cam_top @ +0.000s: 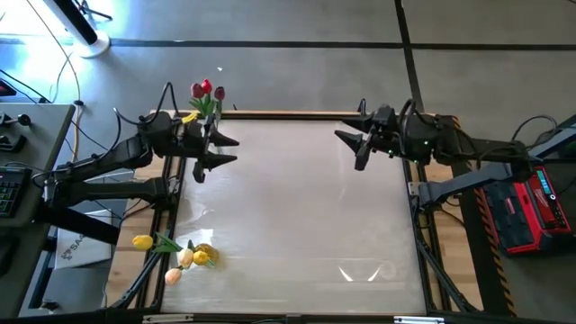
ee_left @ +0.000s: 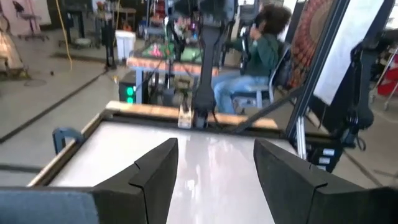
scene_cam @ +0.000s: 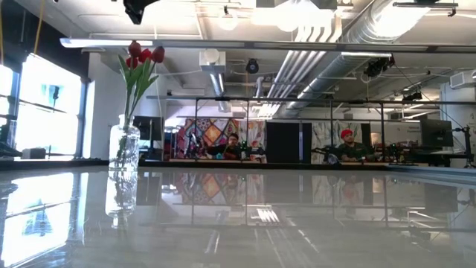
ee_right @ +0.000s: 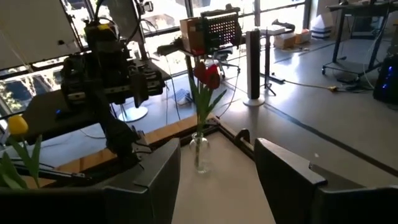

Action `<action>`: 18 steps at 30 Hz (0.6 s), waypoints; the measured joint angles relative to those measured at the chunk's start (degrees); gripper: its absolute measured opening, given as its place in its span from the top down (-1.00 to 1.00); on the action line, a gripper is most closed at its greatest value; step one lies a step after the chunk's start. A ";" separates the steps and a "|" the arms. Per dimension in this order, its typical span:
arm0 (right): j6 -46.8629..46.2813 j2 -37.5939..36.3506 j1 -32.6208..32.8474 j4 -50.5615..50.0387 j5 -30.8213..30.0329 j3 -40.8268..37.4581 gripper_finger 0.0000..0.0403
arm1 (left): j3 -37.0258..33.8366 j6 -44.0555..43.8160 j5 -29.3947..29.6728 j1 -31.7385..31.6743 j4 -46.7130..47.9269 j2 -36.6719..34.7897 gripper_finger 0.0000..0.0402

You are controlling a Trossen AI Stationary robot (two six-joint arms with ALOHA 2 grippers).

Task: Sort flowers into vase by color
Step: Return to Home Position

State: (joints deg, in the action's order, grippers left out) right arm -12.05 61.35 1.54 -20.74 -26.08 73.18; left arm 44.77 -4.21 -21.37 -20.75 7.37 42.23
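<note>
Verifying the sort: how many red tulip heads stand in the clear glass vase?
3, bunched above the clear glass vase at the table's far left corner: one bright red head between two darker ones. Others may be hidden.

Little lettering is legible in any view.

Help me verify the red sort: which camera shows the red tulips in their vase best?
The low view: the red tulips and glass vase stand side-on, whole. The high view shows mostly heads from above; the right wrist view shows them farther off; the left wrist view misses them.
</note>
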 joint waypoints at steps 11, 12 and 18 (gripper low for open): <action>-3.54 -6.59 0.28 36.75 2.52 -28.16 0.19 | -3.53 0.19 0.28 0.01 3.24 -2.52 0.16; -3.59 -7.21 0.28 37.69 2.52 -29.79 0.22 | -5.20 -0.38 0.49 0.00 1.79 -3.05 0.19; 3.79 -10.85 0.26 32.51 1.84 -34.33 0.39 | -14.77 -2.53 0.96 -0.02 -8.93 -4.74 0.43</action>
State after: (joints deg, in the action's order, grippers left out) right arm -8.26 50.50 1.80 11.77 -24.24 38.85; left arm 30.00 -6.74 -20.40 -20.78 -1.56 37.49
